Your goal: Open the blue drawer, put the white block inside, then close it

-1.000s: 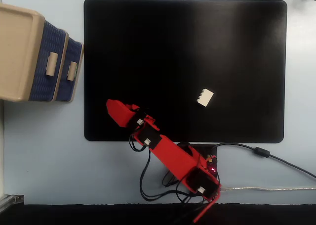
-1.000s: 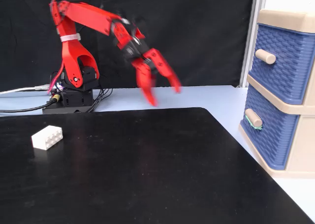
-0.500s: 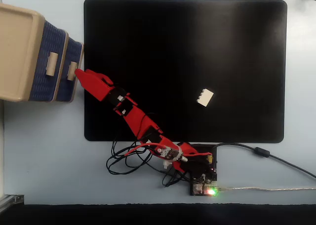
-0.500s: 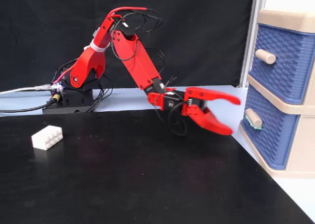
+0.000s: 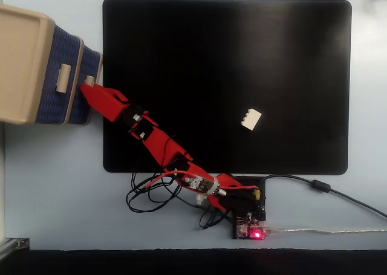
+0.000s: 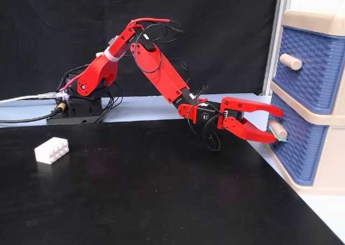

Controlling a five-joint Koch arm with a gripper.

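- A pale blue surface carries a black mat; in the side-on fixed view a black curtain hangs behind.
- A beige chest with two blue drawers stands at the surface's left edge in the top-down fixed view, just off the mat's left edge.
- The red arm reaches from its base by the mat's near edge, in the top-down view, across the mat's lower-left corner to the chest.
- The blue drawer, the lower one, is shut; its handle is a short peg that juts out towards the mat.
- The jaws are open, one finger above the handle and one below, so the handle lies just at the fingertips, between them. Whether they touch it I cannot tell.
- My reading: the step in hand is grasping the handle, and the pull will have to run straight out along the peg's axis, away from the chest.
- The white block lies on the mat, right of centre in the top-down view, well apart from the jaws and the chest, untouched.
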